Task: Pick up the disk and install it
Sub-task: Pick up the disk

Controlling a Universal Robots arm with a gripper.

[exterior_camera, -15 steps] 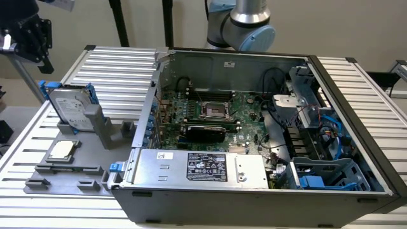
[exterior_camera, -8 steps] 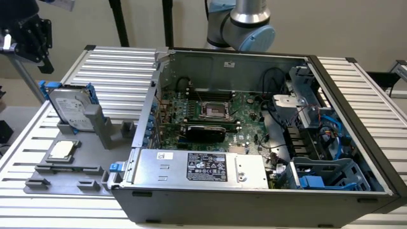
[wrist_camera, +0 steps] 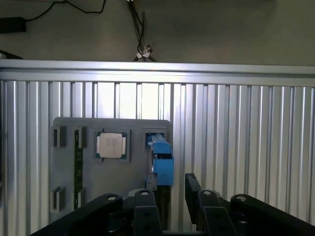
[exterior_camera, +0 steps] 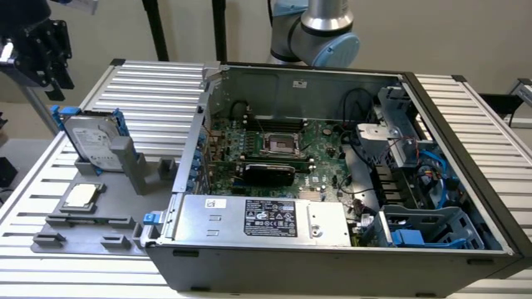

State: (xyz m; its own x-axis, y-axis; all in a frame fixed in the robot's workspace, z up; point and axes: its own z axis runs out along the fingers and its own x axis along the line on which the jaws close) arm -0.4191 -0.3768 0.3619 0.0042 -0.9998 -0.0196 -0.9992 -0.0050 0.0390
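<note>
Slats of shiny metal make up the table (exterior_camera: 141,81). At the exterior view's left, up high, hangs the black gripper (exterior_camera: 57,84). It is above the disk (exterior_camera: 90,140) and does not touch it.

In the wrist view the gripper (wrist_camera: 167,189) has its two fingers (wrist_camera: 145,211) spread apart. There is a gap between them and nothing is in it, so it holds nothing.

The disk stands up on its edge in a slot of the grey tray (exterior_camera: 83,233) and leans a little. It is silver-grey with blue rails down its sides. In the wrist view the disk (wrist_camera: 161,162) shows its blue top edge, standing out of the tray (wrist_camera: 66,167).

Just beside the disk, a small square chip (exterior_camera: 81,195) lies flat in its own pocket of the tray. The wrist view shows the chip (wrist_camera: 112,145) next to the disk, but the two do not touch.

To the right of the tray sits a big computer (exterior_camera: 332,274) with its side off. At its front lies a silver box (exterior_camera: 266,219) with a black label. Behind that is a green board (exterior_camera: 275,146) with many little parts. The grey robot arm (exterior_camera: 320,31) rises behind the computer. At the computer's right end are wires and blue plastic parts (exterior_camera: 412,237).
</note>
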